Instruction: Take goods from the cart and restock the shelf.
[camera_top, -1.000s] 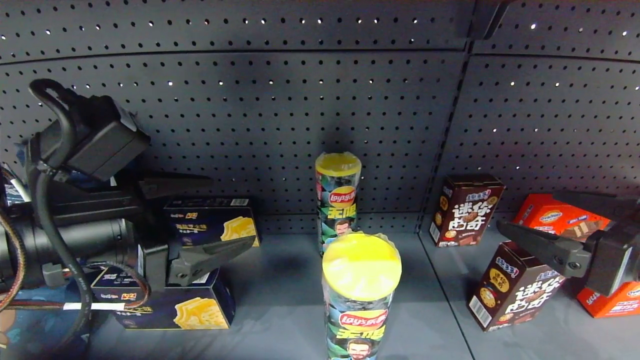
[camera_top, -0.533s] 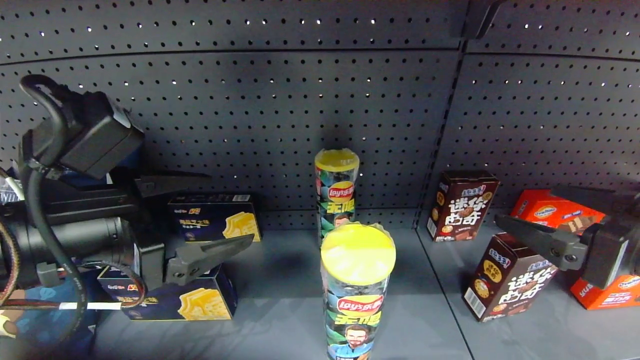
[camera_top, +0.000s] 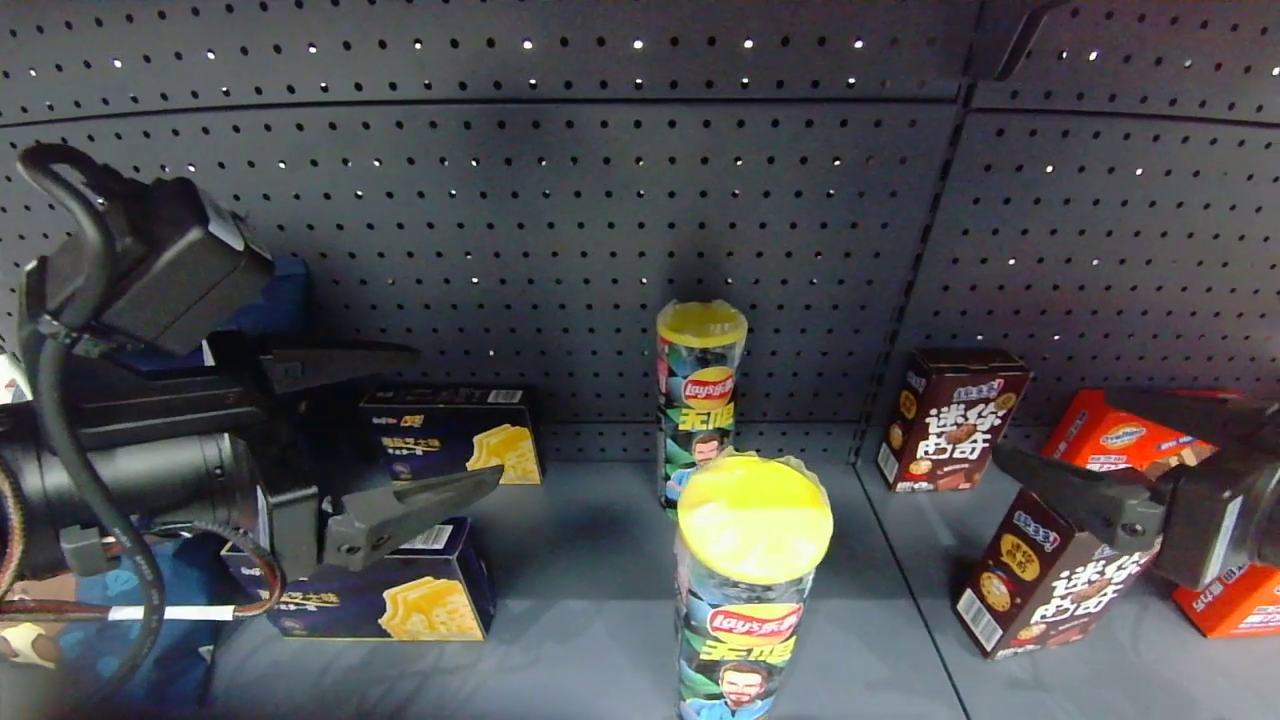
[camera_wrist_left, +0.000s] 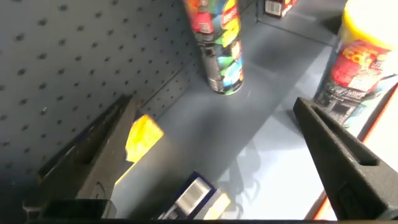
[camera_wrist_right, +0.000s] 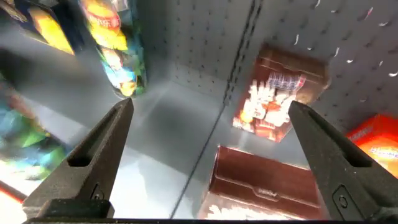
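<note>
Two tall chip cans with yellow lids stand on the grey shelf (camera_top: 580, 570), one at the back (camera_top: 702, 400) and one in front (camera_top: 752, 590). My left gripper (camera_top: 458, 413) hangs open and empty above two dark blue boxes, the back one (camera_top: 455, 435) and the front one (camera_top: 400, 600). In the left wrist view the left gripper (camera_wrist_left: 214, 106) faces the back can (camera_wrist_left: 217, 50). My right gripper (camera_top: 1055, 428) is open and empty over a tilted brown box (camera_top: 1050, 590), beside an upright brown box (camera_top: 950, 420). The right gripper (camera_wrist_right: 210, 106) faces that upright box (camera_wrist_right: 280, 93).
Orange boxes sit at the far right, one at the back (camera_top: 1125, 440) and one nearer (camera_top: 1230, 600). A perforated dark back wall (camera_top: 600, 200) closes the shelf. Bare shelf floor lies between the blue boxes and the cans.
The whole head picture has shifted slightly, so the camera moved. Both grippers stay open and empty. The left gripper now sits a little farther from the cans.
</note>
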